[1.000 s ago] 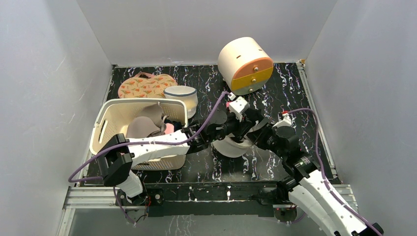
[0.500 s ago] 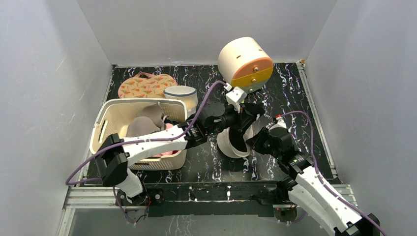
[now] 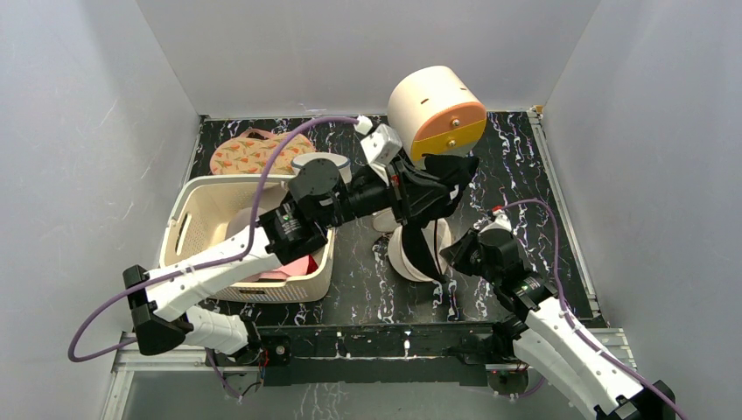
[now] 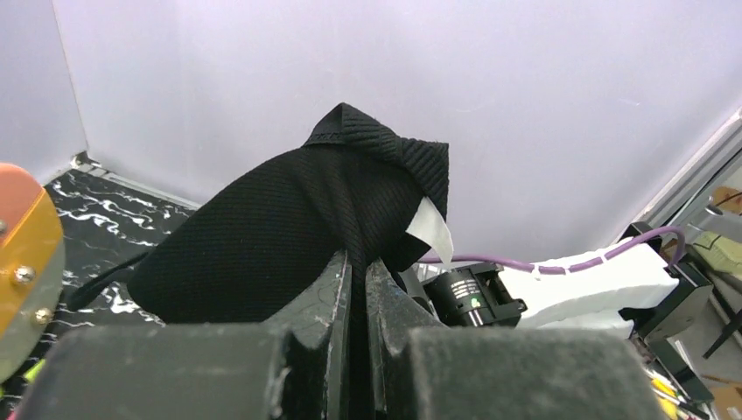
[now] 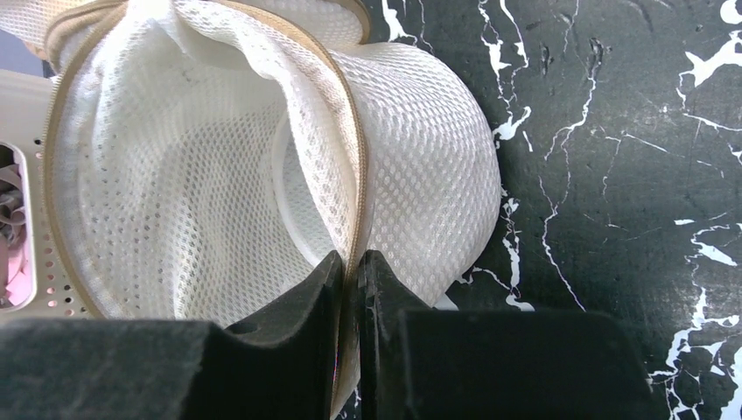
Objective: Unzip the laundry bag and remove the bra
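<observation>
Bra pulled up out of the bag.
Left hand [image 4: 358,262] is clamped shut on the black bra [image 4: 289,232], now higher above the laundry bag [image 5: 411,192] than a moment ago, with a strap hanging down by it. Right hand [image 5: 350,262] pinches the zip rim of the bag, which sits on the desk [image 3: 525,175]. Removal looks nearly done.
</observation>
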Controlling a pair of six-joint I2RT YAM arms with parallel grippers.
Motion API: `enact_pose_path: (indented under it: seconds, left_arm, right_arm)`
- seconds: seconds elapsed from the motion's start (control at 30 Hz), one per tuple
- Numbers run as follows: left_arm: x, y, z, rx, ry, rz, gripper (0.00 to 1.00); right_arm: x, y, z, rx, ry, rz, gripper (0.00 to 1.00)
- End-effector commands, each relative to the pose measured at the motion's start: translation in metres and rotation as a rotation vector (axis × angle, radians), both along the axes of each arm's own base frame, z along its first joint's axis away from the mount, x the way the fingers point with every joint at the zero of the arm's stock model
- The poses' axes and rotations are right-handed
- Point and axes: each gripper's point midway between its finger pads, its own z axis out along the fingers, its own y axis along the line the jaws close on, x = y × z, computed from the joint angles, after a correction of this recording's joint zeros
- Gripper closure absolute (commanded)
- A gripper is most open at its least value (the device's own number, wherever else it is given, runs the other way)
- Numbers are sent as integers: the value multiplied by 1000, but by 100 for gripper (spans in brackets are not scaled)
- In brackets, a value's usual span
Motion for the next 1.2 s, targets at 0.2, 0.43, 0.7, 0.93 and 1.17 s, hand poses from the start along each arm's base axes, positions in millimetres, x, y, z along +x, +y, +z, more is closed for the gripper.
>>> enact_pose_path:
  seconds: [0.2,0.43,0.7,0.93,1.17]
  left_arm:
    - [84,91,61,109,-111,646,100]
    - [131,197,39,520,-283,1271,100]
    - [136,299,-33,706,-117,1421,100]
    - [128,351,-113,831,184,1461,100]
    - [114,369,-156,827,359,1556,100]
  right_arm:
    - [5,-1,8,6,-52,-6,90]
    - [6,-1,9,-8,-51,-5,90]
    - [7,-2,5,-20,-43,-3,90]
    - [6,1,1,-19,-28,9,90]
    - [7,0,4,-18,-33,1,90]
